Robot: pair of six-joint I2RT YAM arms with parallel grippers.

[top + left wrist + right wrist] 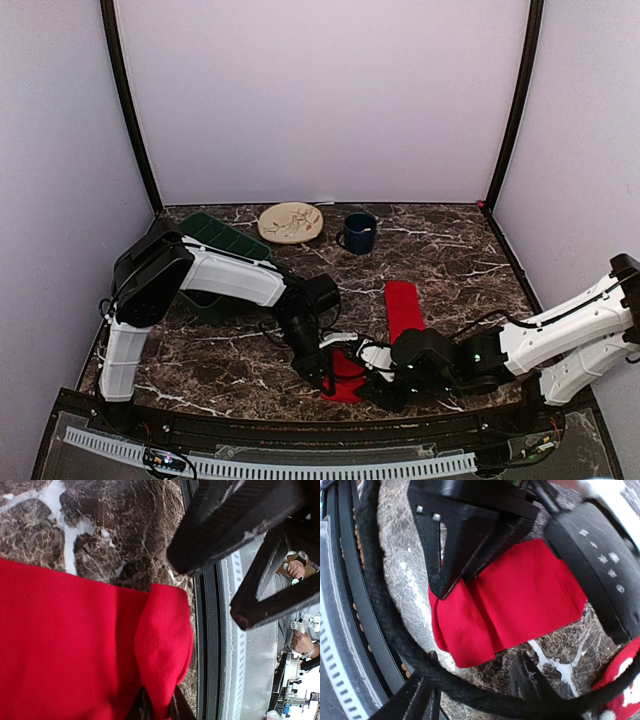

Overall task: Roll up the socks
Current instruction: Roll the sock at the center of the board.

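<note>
Taking the blue mug (359, 232) as your reference, the two socks lie on the marble table (470, 262) on the arms' side of it. The flat sock (403, 308) is the closer one to the mug, stretched out at full length with nothing holding it. The worked sock (347, 376) lies farther from the mug, close to the table's near edge. The left gripper (322, 378) has its fingers pressed together on a turned-over end of the worked sock (165, 640), and the left wrist view shows red cloth pinched between them. The right gripper (380, 390) sits just beside the same sock on the side away from the green bin (215, 238). In the right wrist view its fingers (530, 677) stand apart and hold nothing, with the folded corner (465, 645) lying between them. Judge the task as barely begun. One end of one sock carries a single fold, and most of its length still lies flat. The sock nearer the mug has not been laid on its partner or rolled. Pairing the two socks and making nearly all the turns remain for you.
</note>
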